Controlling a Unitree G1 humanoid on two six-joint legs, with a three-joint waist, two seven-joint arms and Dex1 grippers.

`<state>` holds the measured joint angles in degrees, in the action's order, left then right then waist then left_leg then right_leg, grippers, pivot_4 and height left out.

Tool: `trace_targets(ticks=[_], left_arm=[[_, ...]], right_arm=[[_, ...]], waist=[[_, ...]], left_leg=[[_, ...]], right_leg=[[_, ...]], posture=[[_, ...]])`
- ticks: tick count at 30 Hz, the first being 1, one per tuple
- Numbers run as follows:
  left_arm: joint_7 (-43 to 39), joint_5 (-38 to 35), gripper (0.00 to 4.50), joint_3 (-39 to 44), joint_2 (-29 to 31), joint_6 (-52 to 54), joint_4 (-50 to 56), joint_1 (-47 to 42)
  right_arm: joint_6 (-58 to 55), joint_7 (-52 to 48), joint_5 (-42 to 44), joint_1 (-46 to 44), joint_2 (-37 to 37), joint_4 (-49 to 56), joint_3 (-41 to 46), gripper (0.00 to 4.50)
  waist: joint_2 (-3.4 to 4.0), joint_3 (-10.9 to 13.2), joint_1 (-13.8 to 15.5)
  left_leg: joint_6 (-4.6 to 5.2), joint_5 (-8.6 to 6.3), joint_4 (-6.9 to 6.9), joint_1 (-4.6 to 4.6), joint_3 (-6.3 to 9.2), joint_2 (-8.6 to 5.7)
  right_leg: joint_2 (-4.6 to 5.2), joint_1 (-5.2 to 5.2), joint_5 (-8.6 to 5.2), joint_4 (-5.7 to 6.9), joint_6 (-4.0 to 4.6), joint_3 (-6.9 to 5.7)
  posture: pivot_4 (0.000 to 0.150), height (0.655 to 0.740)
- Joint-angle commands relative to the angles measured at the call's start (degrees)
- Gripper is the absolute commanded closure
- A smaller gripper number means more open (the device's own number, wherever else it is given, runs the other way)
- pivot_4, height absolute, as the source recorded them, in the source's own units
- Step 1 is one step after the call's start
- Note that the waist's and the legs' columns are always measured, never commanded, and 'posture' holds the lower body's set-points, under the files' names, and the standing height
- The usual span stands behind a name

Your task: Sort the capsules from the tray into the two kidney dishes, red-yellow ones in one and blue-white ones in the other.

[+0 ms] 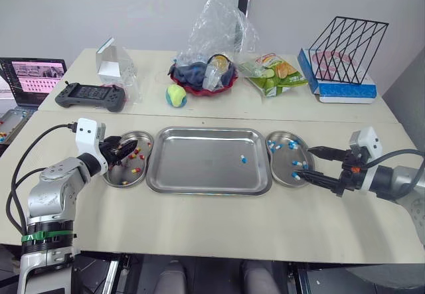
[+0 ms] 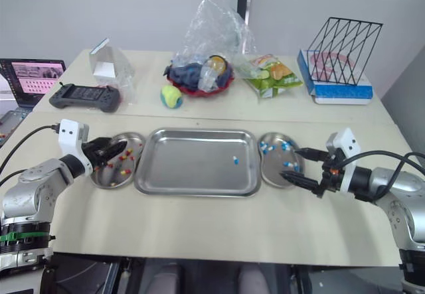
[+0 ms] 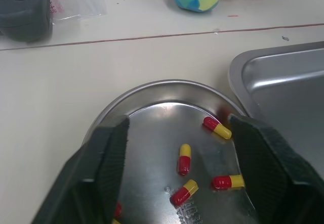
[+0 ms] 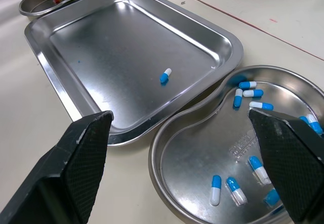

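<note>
left jaws spread over left dish | right jaws spread, right dish edge | tray: one capsule

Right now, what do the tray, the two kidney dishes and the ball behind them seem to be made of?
The tray looks like polished metal, probably stainless steel: silver-grey with mirror-like glare. The left kidney dish and right kidney dish look the same, with shiny rims and stamped lettering. The ball looks matte and soft, perhaps felt or foam; I cannot tell which.
</note>
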<state>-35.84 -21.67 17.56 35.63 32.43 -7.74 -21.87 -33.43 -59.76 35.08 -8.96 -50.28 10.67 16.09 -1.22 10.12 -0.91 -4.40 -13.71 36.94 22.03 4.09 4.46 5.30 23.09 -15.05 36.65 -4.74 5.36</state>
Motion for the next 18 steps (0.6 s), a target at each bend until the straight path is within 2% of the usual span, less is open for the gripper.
trace_targets(ticks=[1,12,13,15,18], left_arm=[[-1.28,-2.02,0.03,3.64,1.8,-2.31,1.34,-0.01],[-10.17,-6.0,0.03,11.57,8.88,-9.18,-1.26,3.26],[-13.09,-7.29,0.03,13.31,10.17,-9.88,-1.89,4.74],[-18.16,-7.96,0.03,17.79,13.28,-14.09,-6.37,8.17],[-20.77,-10.44,0.03,22.07,14.85,-15.47,-11.65,10.16]], right_arm=[[0.16,-0.7,0.82,-1.26,-1.21,0.66,1.43,0.0],[2.02,-2.45,-0.18,-3.73,-1.41,-4.3,1.41,0.0],[2.64,-2.25,-0.34,-4.23,-1.04,-5.77,1.8,0.0],[5.43,-1.35,-1.07,-4.98,0.06,-9.57,3.62,0.0],[9.25,0.2,-2.26,-5.57,0.62,-14.35,6.04,0.0]], waist=[[0.0,0.0,-0.02],[0.01,0.0,-0.21],[0.0,0.0,-0.21],[-0.01,0.01,-0.46],[-0.01,0.01,-0.99]], left_leg=[[0.0,0.0,0.0,0.0,0.0,0.0],[0.0,0.0,-0.05,-0.01,0.0,0.0],[0.0,0.0,-0.04,0.0,0.0,0.0],[0.0,0.0,-0.06,0.01,0.0,0.01],[0.01,-0.01,-0.15,-0.01,0.0,0.02]], right_leg=[[0.0,0.0,0.0,0.0,0.0,0.0],[0.0,0.03,-0.01,0.0,0.0,0.0],[0.0,0.03,-0.01,0.0,0.0,0.0],[0.0,0.05,-0.01,0.0,0.0,0.0],[-0.01,0.09,-0.07,0.01,0.05,-0.02]], posture=[[0.15,0.738],[0.15,0.738],[0.15,0.738],[0.15,0.738],[0.15,0.738]])
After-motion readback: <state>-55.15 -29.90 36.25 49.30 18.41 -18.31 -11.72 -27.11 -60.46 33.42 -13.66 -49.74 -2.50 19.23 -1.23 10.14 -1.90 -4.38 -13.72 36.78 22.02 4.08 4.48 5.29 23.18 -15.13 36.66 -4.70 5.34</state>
